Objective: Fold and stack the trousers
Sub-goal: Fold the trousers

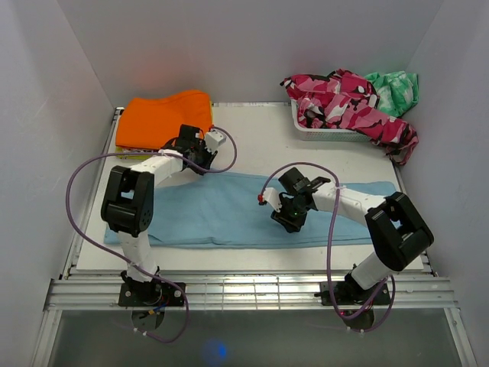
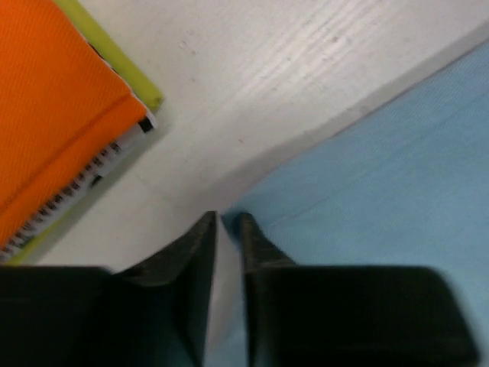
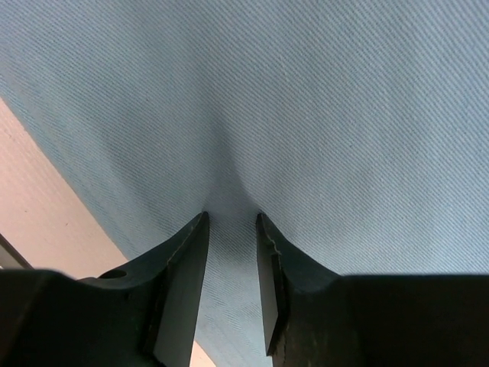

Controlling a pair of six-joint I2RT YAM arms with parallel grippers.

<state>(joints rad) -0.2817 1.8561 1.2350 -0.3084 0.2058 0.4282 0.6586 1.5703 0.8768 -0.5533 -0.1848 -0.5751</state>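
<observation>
Lying flat across the table (image 1: 252,138), the trousers (image 1: 229,218) are under the open right gripper (image 3: 231,223) – a thin pinch could slip; the left gripper (image 2: 227,223) is barely parted, empty – a missed edge is risked.

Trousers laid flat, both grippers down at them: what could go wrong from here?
1. The right gripper is open over a small pucker of the trousers; a thin pinch may slip out on lifting.
2. The left gripper sits at the cloth's edge with narrow jaws, near the orange garment; it may miss the edge.

No readable text, labels, brands or numbers anywhere.
</observation>
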